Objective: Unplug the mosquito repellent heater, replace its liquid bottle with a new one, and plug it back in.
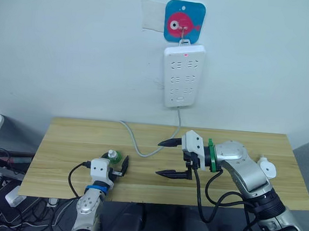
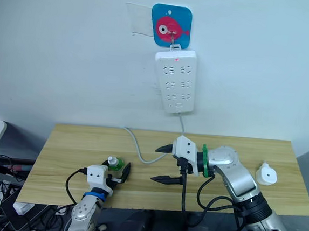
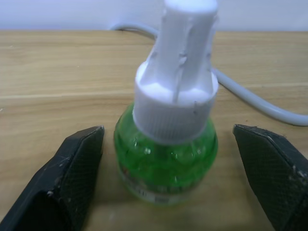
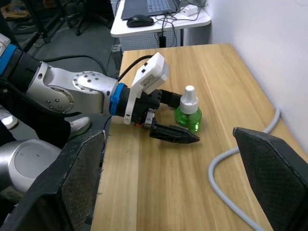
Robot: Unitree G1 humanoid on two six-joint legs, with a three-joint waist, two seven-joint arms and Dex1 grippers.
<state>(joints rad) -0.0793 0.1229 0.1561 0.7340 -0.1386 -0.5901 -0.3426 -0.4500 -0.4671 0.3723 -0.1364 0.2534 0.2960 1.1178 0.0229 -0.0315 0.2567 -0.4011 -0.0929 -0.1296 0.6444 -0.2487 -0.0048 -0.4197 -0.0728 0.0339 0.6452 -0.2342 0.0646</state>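
A long white power strip [image 1: 183, 75] hangs on the wall from a blue fish hook [image 1: 184, 22], above a wooden table [image 1: 71, 135]. Its grey cable [image 1: 135, 144] drops onto the tabletop and curves across the middle, between the two arms.

About midway between the front and back edges on the left stands a green liquid bottle [image 1: 114, 157] with a white cap, upright. The left gripper [image 1: 118, 165] reaches in low from the front edge with its black fingers [image 3: 72, 180] spread wide, one on each side of the bottle and neither touching it; bare wood shows on both sides of the glass in the left wrist view.

The right gripper [image 1: 171, 158] hovers over the table's middle, its forearm stretched in from the right and its fingers pointing toward the robot's left. Its jaws stand wide apart and hold nothing. The cable's loop lies just beyond its upper finger.

The mosquito repellent heater [image 2: 265, 174], small, white and rounded, sits on the table near the right edge, well apart from both grippers and from the strip. Open wood stretches between the bottle and the right gripper, and along the back of the table by the wall.
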